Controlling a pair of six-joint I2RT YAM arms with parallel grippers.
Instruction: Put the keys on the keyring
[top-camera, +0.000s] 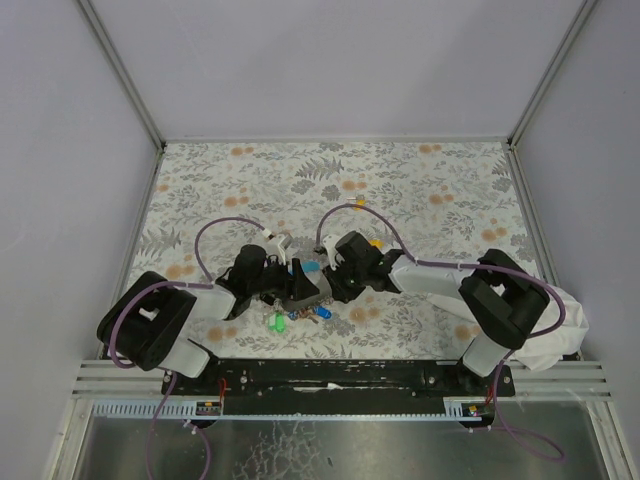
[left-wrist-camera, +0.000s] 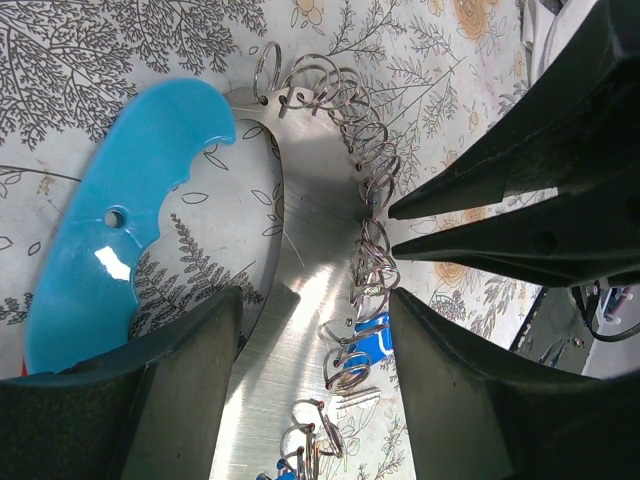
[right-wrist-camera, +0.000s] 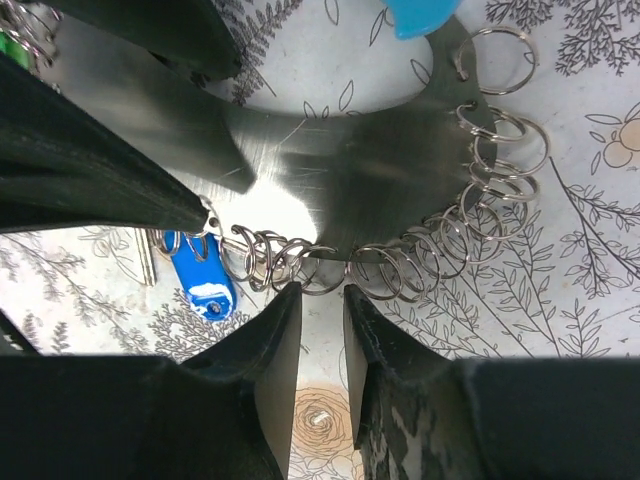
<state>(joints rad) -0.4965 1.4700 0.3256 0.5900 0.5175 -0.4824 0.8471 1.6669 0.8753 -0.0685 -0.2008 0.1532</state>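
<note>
A curved metal plate (left-wrist-camera: 300, 260) with a light-blue handle (left-wrist-camera: 120, 250) carries a row of thin silvery keyrings (right-wrist-camera: 400, 265) along its edge. My left gripper (left-wrist-camera: 315, 300) straddles the plate's lower part, its fingers (left-wrist-camera: 170, 400) closed against it. Coming from the right, my right gripper (right-wrist-camera: 322, 290) has its jaws a narrow gap apart, the tips touching one ring (right-wrist-camera: 320, 278) at the plate's edge with nothing clamped. A blue-capped key (right-wrist-camera: 200, 280) hangs on a ring near the left fingers. Green (top-camera: 278, 322) and blue (top-camera: 322, 312) keys lie below the plate.
The floral tablecloth (top-camera: 400, 180) stretches out behind the arms. A small yellow piece (top-camera: 376, 241) shows beside the right arm and another (top-camera: 360, 201) lies farther back. White cloth (top-camera: 560, 330) is bunched at the right arm's base.
</note>
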